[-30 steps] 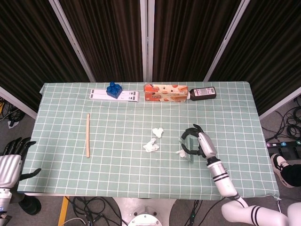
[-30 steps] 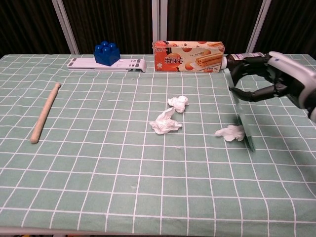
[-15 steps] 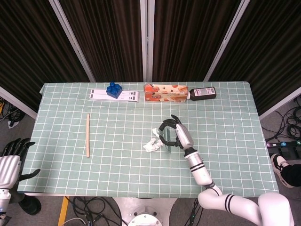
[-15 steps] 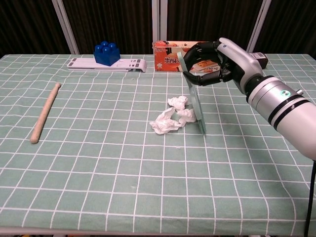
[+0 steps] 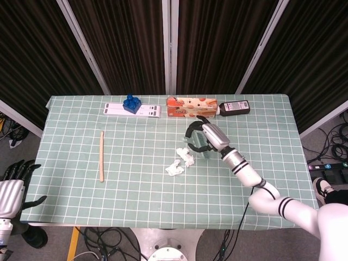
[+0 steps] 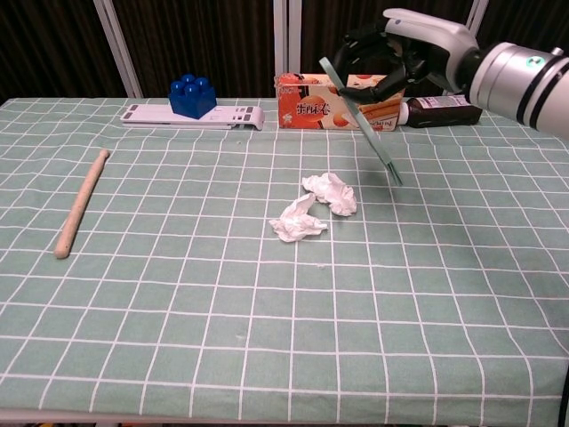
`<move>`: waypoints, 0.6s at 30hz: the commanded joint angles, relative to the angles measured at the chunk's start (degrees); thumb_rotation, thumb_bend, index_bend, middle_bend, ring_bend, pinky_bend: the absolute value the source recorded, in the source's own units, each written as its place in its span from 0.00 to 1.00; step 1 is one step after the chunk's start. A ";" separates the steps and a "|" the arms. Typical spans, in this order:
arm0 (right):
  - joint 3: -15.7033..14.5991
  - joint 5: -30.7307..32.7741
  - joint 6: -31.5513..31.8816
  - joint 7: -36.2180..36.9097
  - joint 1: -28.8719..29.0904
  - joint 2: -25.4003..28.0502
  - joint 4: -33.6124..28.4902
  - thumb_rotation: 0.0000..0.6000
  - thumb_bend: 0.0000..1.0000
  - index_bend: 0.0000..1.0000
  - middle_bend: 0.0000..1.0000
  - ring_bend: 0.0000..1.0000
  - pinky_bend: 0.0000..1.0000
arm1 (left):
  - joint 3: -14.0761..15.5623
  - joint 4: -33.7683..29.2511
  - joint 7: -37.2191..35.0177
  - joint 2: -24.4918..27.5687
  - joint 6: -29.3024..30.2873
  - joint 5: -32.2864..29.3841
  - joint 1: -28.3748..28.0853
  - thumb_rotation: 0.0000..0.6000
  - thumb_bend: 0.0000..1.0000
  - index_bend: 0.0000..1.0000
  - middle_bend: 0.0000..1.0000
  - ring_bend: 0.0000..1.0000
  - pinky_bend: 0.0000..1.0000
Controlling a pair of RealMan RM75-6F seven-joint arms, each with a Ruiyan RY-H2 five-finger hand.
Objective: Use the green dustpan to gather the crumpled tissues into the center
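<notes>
White crumpled tissues [image 6: 313, 206]: 3; green dustpan [image 6: 360, 120]: 1

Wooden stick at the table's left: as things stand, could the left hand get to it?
Probably yes. The left hand hangs open just off the table's front-left corner, holding nothing, and only bare cloth lies between it and the wooden stick. Reach length can't be judged.

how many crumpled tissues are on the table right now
3, bunched near the table's middle: one nearest the front, one behind it, one pressed against that one's right side. The last two touch, so their boundary is hard to tell.
</notes>
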 commanded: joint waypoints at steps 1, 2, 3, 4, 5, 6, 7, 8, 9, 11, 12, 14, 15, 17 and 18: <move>-4.49 -7.06 -3.69 7.37 7.29 -2.81 9.69 1.00 0.54 0.63 0.54 0.23 0.02 | -0.10 -0.75 0.75 0.37 0.01 -0.51 0.15 1.00 0.00 0.19 0.11 0.06 0.10; -5.40 -8.04 -3.71 8.55 8.22 -3.66 11.40 1.00 0.54 0.63 0.54 0.23 0.02 | -0.10 -1.02 1.03 0.49 -0.05 -0.65 0.17 1.00 0.00 0.19 0.11 0.06 0.10; -6.46 -9.02 -3.46 10.24 9.16 -4.77 13.54 1.00 0.55 0.63 0.54 0.23 0.02 | -0.10 -1.36 1.38 0.65 -0.15 -0.84 0.18 1.00 0.00 0.19 0.11 0.06 0.10; -7.24 -9.61 -3.29 11.67 9.75 -5.52 15.03 1.00 0.55 0.63 0.55 0.23 0.02 | -0.10 -1.60 1.61 0.77 -0.24 -0.98 0.18 1.00 0.00 0.19 0.11 0.06 0.10; -7.99 -10.07 -3.09 13.24 10.21 -6.23 16.44 1.00 0.55 0.63 0.55 0.23 0.02 | -0.12 -1.84 1.83 0.88 -0.32 -1.14 0.19 1.00 0.00 0.19 0.11 0.06 0.10; -8.84 -10.40 -2.88 15.39 10.70 -7.25 18.32 1.00 0.55 0.63 0.55 0.23 0.02 | -0.15 -2.12 2.08 1.00 -0.35 -1.34 0.22 1.00 0.00 0.19 0.11 0.06 0.10; -9.45 -10.59 -2.78 17.02 11.01 -8.01 19.63 1.00 0.55 0.63 0.55 0.23 0.02 | -0.18 -2.31 2.22 1.07 -0.32 -1.47 0.28 1.00 0.00 0.19 0.11 0.06 0.10; -10.02 -10.77 -2.53 18.71 11.28 -8.73 20.79 1.00 0.55 0.63 0.55 0.23 0.02 | -0.20 -2.49 2.34 1.11 -0.28 -1.63 0.34 1.00 0.00 0.19 0.11 0.06 0.10; -10.64 -10.91 -1.93 21.18 11.52 -9.63 22.04 1.00 0.55 0.63 0.55 0.23 0.02 | -0.23 -2.69 2.50 1.15 -0.27 -1.84 0.41 1.00 0.00 0.19 0.11 0.06 0.10; -11.49 -11.18 -0.56 24.87 11.72 -10.77 23.44 1.00 0.55 0.63 0.55 0.23 0.02 | -0.27 -2.90 2.79 1.20 -0.47 -2.17 0.41 1.00 0.00 0.19 0.11 0.06 0.10; -12.01 -11.40 0.58 27.19 11.81 -11.35 24.09 1.00 0.55 0.63 0.55 0.23 0.02 | -0.29 -3.04 3.00 1.23 -0.70 -2.38 0.34 1.00 0.00 0.19 0.11 0.06 0.10; -12.81 -11.83 2.38 30.36 11.91 -11.87 24.65 1.00 0.55 0.63 0.55 0.23 0.02 | -0.34 -3.20 3.24 1.29 -0.99 -2.56 0.21 1.00 0.00 0.19 0.11 0.06 0.10; -13.30 -12.10 3.54 32.19 11.95 -12.03 24.78 1.00 0.55 0.63 0.55 0.23 0.02 | -0.41 -3.25 3.36 1.30 -1.09 -2.62 0.12 1.00 0.00 0.19 0.11 0.06 0.10; -14.05 -12.49 5.04 34.49 12.01 -11.96 24.61 1.00 0.55 0.63 0.55 0.23 0.02 | -0.49 -3.28 3.46 1.31 -1.15 -2.59 0.02 1.00 0.00 0.19 0.11 0.06 0.10; -14.45 -12.65 5.83 35.48 12.06 -11.81 24.48 1.00 0.55 0.63 0.55 0.23 0.02 | -0.54 -3.27 3.49 1.31 -1.15 -2.53 -0.05 1.00 0.00 0.19 0.11 0.06 0.10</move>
